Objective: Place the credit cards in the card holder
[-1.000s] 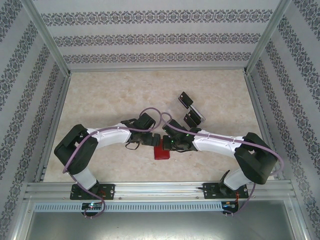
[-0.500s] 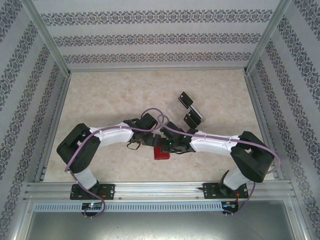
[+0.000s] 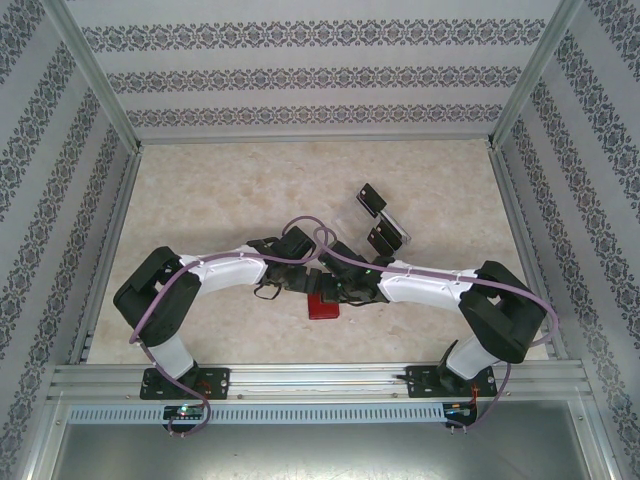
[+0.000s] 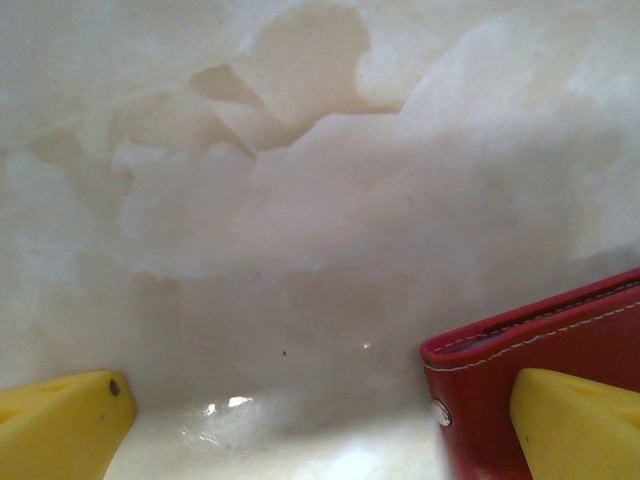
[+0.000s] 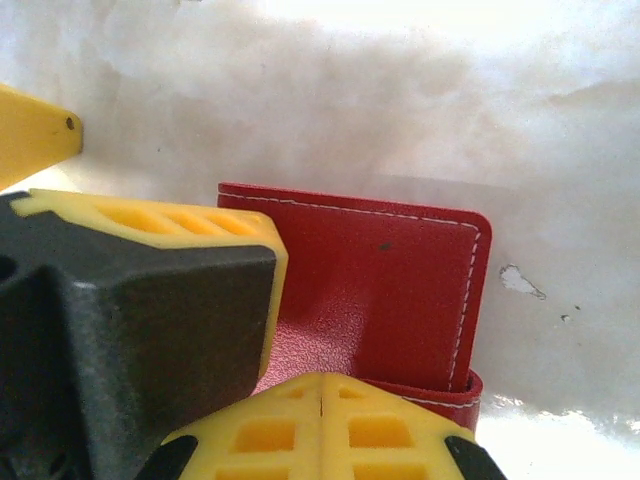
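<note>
You are at the opening step: the card holder (image 3: 322, 306) lies shut on the table (image 3: 220, 200) at lower centre of the top view, with both arms meeting over it. The credit cards (image 3: 385, 238) sit apart from it, up and right of centre, none yet in a pocket.

Your left gripper (image 4: 320, 430) is spread wide and released. In its wrist view one yellow finger (image 4: 575, 425) sits at lower right over the red cover's edge, the other at lower left over bare table.

Your right gripper (image 5: 320, 425) is clenched, its two pads meeting at a seam at bottom centre of its wrist view, just over the near edge of the card holder (image 5: 390, 290). Nothing shows between them, and you cannot tell from here whether they press on the leather.

Judging by this, the next move calls for getting one left finger under the cover's free edge, then closing and lifting while the right fingers pin the lower half. The smooth cover may slide, so go in low and slow
</note>
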